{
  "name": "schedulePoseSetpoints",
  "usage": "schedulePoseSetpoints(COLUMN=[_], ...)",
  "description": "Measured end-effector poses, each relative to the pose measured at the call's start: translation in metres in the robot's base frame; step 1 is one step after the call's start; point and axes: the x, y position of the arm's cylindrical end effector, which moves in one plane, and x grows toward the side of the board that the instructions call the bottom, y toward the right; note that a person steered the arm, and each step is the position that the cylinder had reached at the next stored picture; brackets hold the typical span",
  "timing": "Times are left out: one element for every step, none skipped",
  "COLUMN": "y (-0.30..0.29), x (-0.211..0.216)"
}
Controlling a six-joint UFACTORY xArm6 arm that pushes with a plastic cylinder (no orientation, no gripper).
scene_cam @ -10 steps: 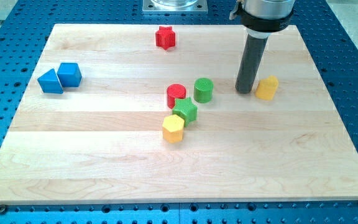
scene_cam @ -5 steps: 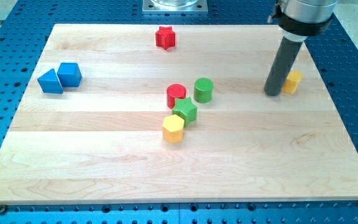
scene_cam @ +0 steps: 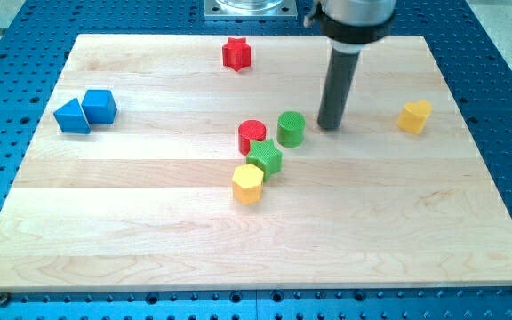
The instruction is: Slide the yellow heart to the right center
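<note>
A: Listing item one: where does the yellow heart (scene_cam: 414, 116) lie against my tip (scene_cam: 329, 126)?

B: Well apart. The heart sits toward the view's right of my tip, at about mid height of the wooden board (scene_cam: 149, 231), near the board's right edge. The rod (scene_cam: 337, 87) stands upright with nothing touching its end. There are no jaws on this arm, only the rod, so nothing is held.

A: Item two: what lies nearest my tip?

B: The green cylinder (scene_cam: 291, 129), just to its left in the view. Left of that is the red cylinder (scene_cam: 252, 136); below those, the green star-shaped block (scene_cam: 265, 158), with the yellow hexagon (scene_cam: 248, 183) touching its lower left.

A: Item three: the rest, placed from my tip?

B: The red star (scene_cam: 236, 53) is up and left of it, near the board's top edge. The blue triangle (scene_cam: 71, 116) and blue cube (scene_cam: 100, 106) sit together far to its left.

A: Item four: surroundings and room?

B: A blue perforated table (scene_cam: 7, 89) frames the board. Bare wood lies between my tip and the heart, and across the board's lower half.
</note>
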Motion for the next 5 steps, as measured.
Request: schedulePoseSetpoints(y=[-0.001, -0.018, -0.039, -0.063, -0.08], x=[-0.096, -0.113, -0.152, -0.175, -0.175])
